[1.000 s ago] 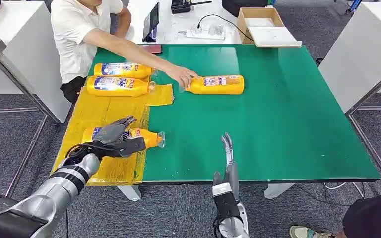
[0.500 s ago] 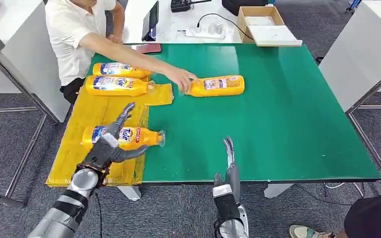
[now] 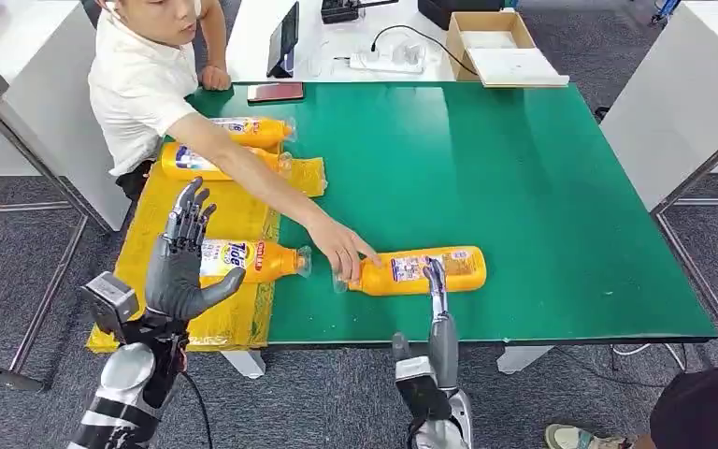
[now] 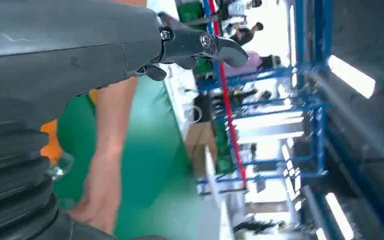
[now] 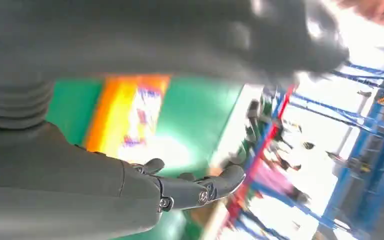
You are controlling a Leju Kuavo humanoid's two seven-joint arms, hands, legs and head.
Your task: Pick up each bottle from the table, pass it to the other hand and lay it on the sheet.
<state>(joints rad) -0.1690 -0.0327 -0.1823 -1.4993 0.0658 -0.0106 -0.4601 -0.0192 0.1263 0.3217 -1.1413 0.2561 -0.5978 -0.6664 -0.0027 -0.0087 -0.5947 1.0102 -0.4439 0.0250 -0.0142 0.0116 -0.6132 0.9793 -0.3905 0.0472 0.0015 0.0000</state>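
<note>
Bottle to pick: an orange bottle [image 3: 418, 269] lies on its side on the green bench [image 3: 542, 206], close to the front edge, cap end toward the sheet.

Person's hand: a person's hand [image 3: 341, 247] rests at the cap end of that bottle, the arm stretched across the bench from the far left corner.

Right robot hand: the right robot hand [image 3: 438, 304] rises edge-on at the front edge, fingers straight and together, tips overlapping the bottle's label; it holds nothing, and contact cannot be judged.

Left robot hand: the left robot hand [image 3: 179, 264] is raised with fingers spread and empty, over the front part of the yellow sheet [image 3: 234, 210].

Bottles on the sheet: one bottle [image 3: 257, 261] lies near the sheet's front right edge, its cap just past the edge onto the green; two more [image 3: 252, 130] lie at the sheet's far end, partly behind the person's arm.

Risk, pinch: a grasp made now could likely catch the person's fingers, since they sit on the same bottle.

Risk, roll: the round bottle lies near the front edge; a nudge from stiff fingertips could probably push it askew or off the bench.

Risk, handover: the raised left robot hand hangs above the nearest laid bottle and could knock it if it drops carelessly.
</note>
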